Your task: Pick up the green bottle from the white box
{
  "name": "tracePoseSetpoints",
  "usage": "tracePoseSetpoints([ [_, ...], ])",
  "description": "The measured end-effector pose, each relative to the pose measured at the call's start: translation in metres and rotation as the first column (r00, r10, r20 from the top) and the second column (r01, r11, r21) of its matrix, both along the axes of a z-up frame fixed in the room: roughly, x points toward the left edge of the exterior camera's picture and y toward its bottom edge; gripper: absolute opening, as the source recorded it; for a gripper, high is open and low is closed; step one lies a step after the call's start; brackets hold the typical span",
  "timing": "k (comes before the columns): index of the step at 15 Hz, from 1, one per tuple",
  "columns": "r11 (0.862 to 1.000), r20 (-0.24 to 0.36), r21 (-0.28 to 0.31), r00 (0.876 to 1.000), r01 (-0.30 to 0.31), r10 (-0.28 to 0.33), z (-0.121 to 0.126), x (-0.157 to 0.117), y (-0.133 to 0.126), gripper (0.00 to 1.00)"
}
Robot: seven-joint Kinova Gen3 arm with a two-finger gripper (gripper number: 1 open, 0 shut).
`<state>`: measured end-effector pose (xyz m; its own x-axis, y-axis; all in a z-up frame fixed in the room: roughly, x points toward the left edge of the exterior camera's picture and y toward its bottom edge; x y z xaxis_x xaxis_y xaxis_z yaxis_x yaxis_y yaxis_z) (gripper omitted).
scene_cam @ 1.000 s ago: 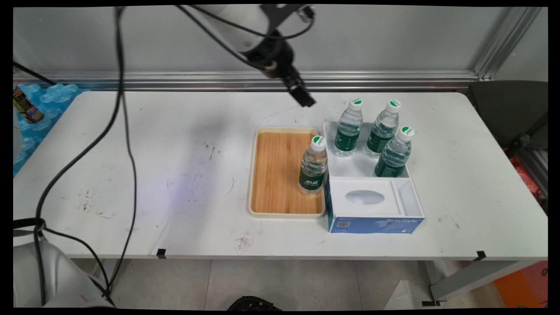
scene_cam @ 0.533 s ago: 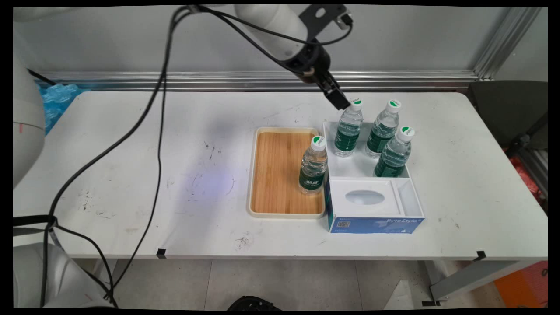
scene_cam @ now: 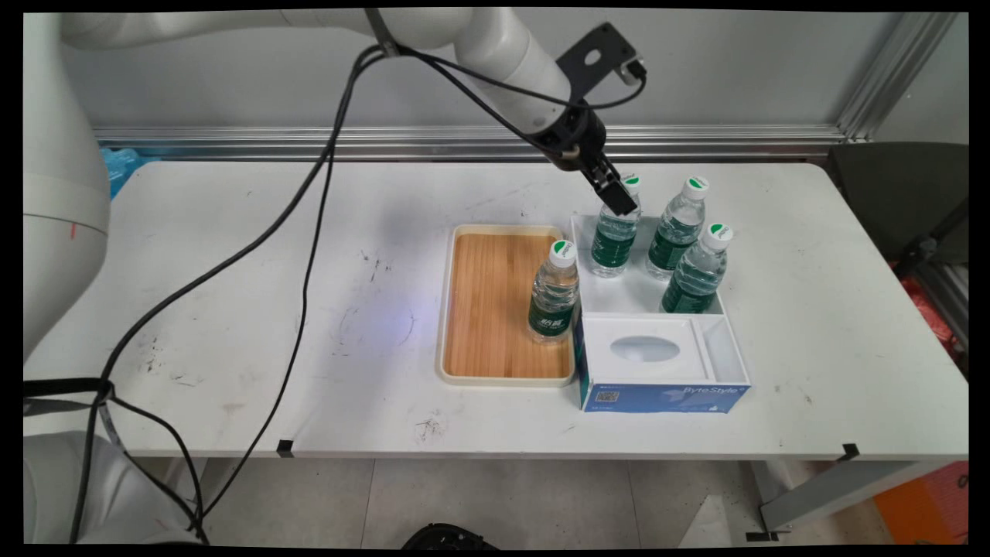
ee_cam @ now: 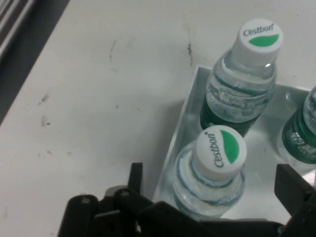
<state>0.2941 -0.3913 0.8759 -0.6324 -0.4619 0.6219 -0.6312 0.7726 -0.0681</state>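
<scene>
On the white table point(scene_cam: 232, 255) sit a bamboo tray point(scene_cam: 495, 309) and, touching its right side, a white organizer box point(scene_cam: 735, 348) with a tissue slot. One water bottle point(scene_cam: 554, 292) stands on the tray's right edge. Three more stand in the box's far compartment. The tool point(scene_cam: 621, 203) hangs over the far-left bottle point(scene_cam: 615, 236), fingers point(ee_cam: 291, 185) spread apart either side of its white-and-green cap point(ee_cam: 220, 150), not touching. The Cestbon bottle point(ee_cam: 244, 84) stands beside it.

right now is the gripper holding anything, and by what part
Nothing is held. The open gripper sits around the capped neck of a water bottle in the white box.
</scene>
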Motion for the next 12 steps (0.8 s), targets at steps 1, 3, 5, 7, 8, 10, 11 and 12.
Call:
tracePoseSetpoints([
  [1,1.0,0.0,0.002,1.0,0.001,-0.001,-0.003,-0.001,-0.001,1.0],
  [3,1.0,0.0,0.007,1.0,0.005,-0.005,-0.011,-0.004,-0.005,1.0],
  [5,1.0,-0.002,0.005,1.0,0.005,-0.005,-0.019,-0.007,-0.01,1.0],
  [7,1.0,-0.003,0.007,1.0,0.007,-0.007,-0.026,-0.009,-0.013,1.0],
  [8,1.0,-0.003,0.009,1.0,0.009,-0.009,-0.029,-0.01,-0.015,1.0],
  [10,1.0,-0.004,0.013,1.0,0.011,-0.011,-0.033,-0.011,-0.016,1.0],
  [11,1.0,-0.004,0.014,1.0,0.012,-0.012,-0.035,-0.011,-0.017,1.0],
  [12,1.0,-0.005,0.016,1.0,0.013,-0.013,-0.038,-0.012,-0.018,1.0],
])
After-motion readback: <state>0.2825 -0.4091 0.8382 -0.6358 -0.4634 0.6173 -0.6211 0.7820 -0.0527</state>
